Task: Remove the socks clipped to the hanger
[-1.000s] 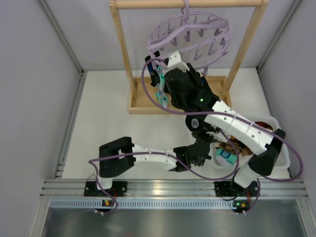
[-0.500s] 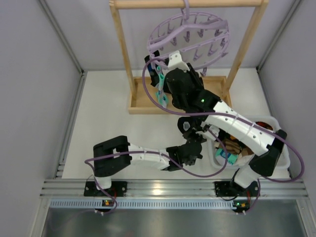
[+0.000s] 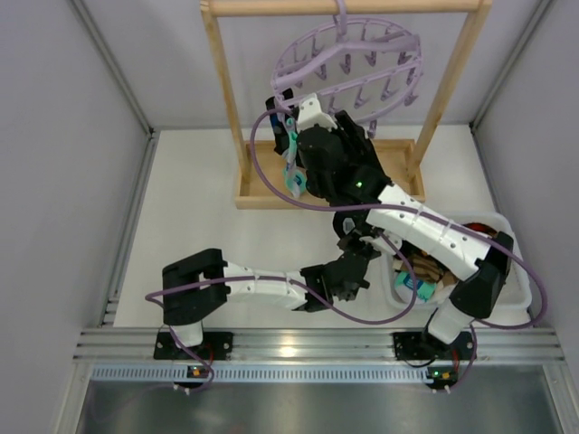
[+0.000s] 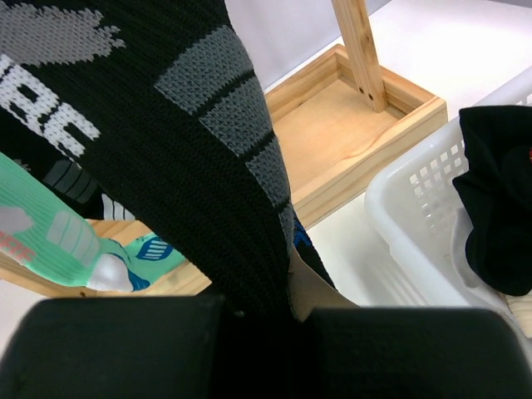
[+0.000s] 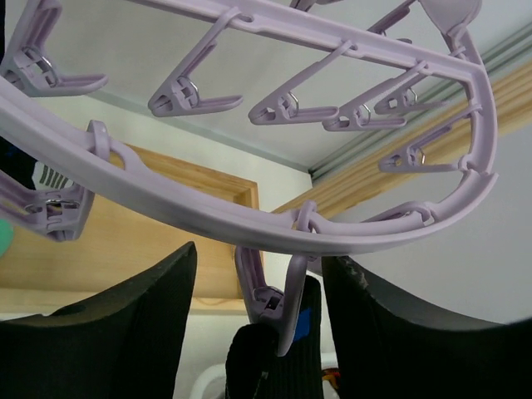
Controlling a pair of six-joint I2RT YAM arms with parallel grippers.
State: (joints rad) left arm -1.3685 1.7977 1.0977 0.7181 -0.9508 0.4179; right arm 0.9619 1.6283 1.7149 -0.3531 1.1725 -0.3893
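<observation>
The lavender hanger (image 3: 348,68) hangs from the wooden rack's top bar. Its ring (image 5: 249,212) fills the right wrist view. My right gripper (image 5: 258,324) is open just under the ring, its fingers (image 5: 100,324) on either side of one clip peg (image 5: 287,303) without touching it. That peg holds a black sock (image 5: 283,362). My left gripper (image 4: 258,332) is shut on the lower end of a black sock with grey stripes (image 4: 191,150), which hangs from above. A teal-white sock (image 4: 58,241) hangs beside it and also shows in the top view (image 3: 291,167). In the top view the left gripper (image 3: 355,251) is partly hidden under the right arm.
The wooden rack has upright posts (image 3: 226,90) and a tray-like base (image 4: 349,141). A white basket (image 4: 424,208) at the right holds a black sock (image 4: 499,199) and other socks (image 3: 416,285). Grey walls close in both sides.
My right gripper has shifted a little sideways under the hanger ring. My left arm has drawn leftward, and its gripper has shifted a little away from the basket.
</observation>
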